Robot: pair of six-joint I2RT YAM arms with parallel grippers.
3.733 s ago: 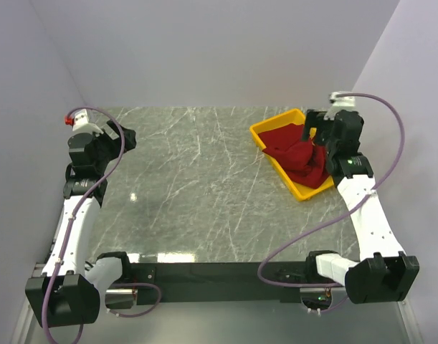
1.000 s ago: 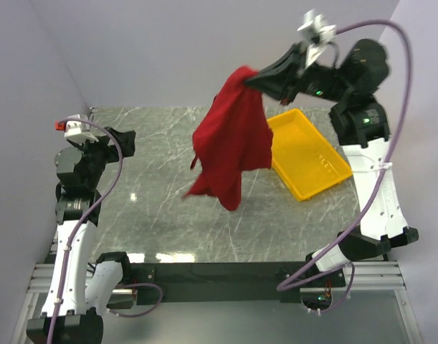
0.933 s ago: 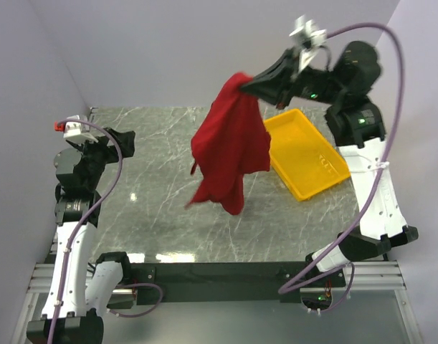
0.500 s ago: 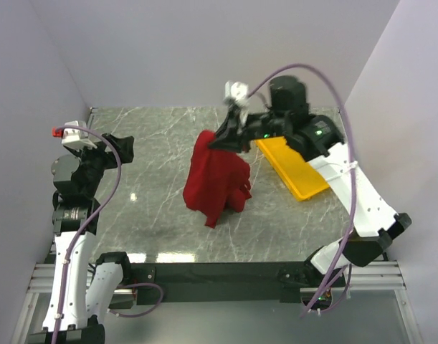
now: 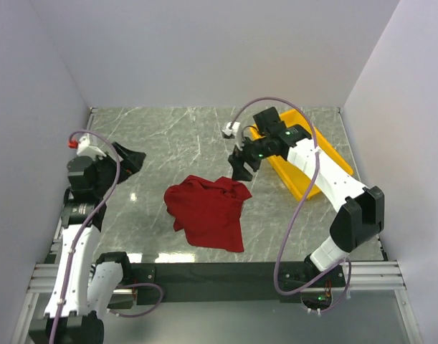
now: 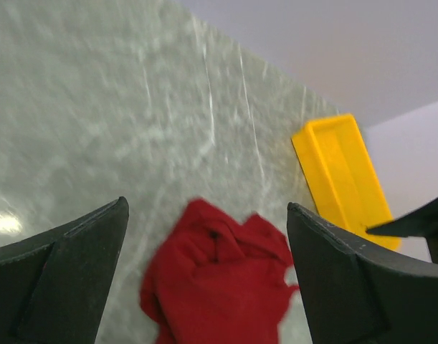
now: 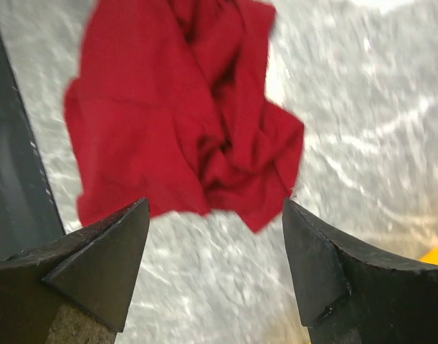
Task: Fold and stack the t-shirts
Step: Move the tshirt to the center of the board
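The dark red t-shirt (image 5: pixel 206 212) lies in a crumpled heap on the gray table (image 5: pixel 161 136), near the middle and a bit toward the near edge, left of the yellow tray (image 5: pixel 300 183). The right gripper (image 5: pixel 240 166) hangs by the shirt's far right corner with its fingers wide apart, holding nothing. The left gripper (image 5: pixel 132 159) is over on the left, well apart from the shirt, with its fingers spread and empty too.

t-shirt (image 5: pixel 206 212) on table (image 5: pixel 161 136) centre-front, tray (image 5: pixel 308 161) behind-right
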